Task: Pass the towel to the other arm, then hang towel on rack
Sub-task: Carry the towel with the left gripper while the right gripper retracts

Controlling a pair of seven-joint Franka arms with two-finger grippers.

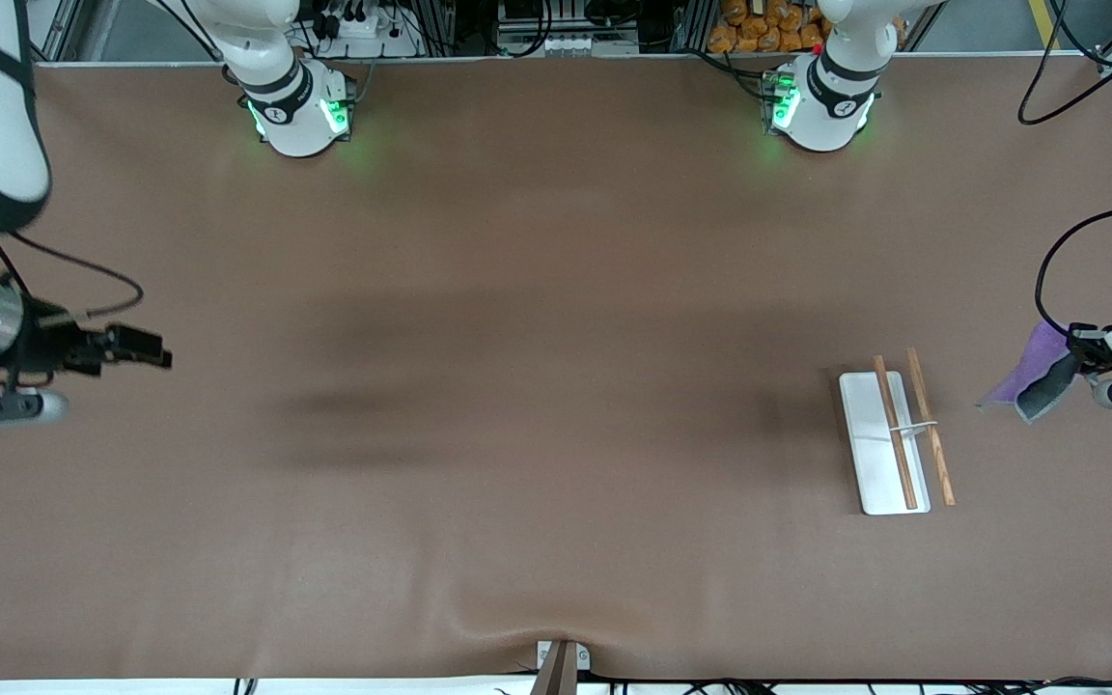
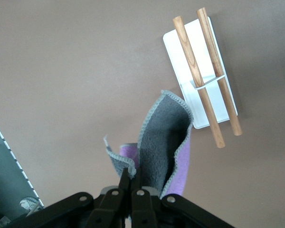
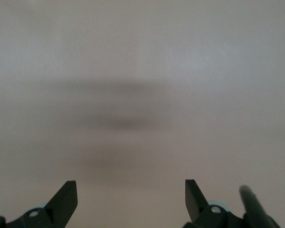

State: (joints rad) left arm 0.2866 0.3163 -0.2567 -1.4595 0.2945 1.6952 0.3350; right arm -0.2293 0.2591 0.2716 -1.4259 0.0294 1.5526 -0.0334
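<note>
The left arm's claw (image 2: 131,183), raised over the left arm's end of the brown desk (image 1: 537,290), is clenched on one edge of the small soft purple towel with a dark grey reverse (image 2: 164,142), so that the cloth hangs free below the fingers and shows its grey side in the left wrist view. Held by an edge in this way, most of the towel is left loose to be draped, which suits the hanging step. The rack (image 1: 889,439), a flat white rectangular base plate carrying two thin parallel brown wooden rods joined by a slim silver metal crossbar, lies on the desk just beside the hanging cloth, toward the right arm's end from it; towel and rack are apart. The right arm's claw (image 3: 131,197) is drawing away over the right arm's end of the desk, well apart from both, its fingers spread wide and grasping nothing. With the towel in the arm nearest the rack, the pass looks to be done and the hanging not yet begun, though whether the rods stand clear of the plate is hard to judge from above.
</note>
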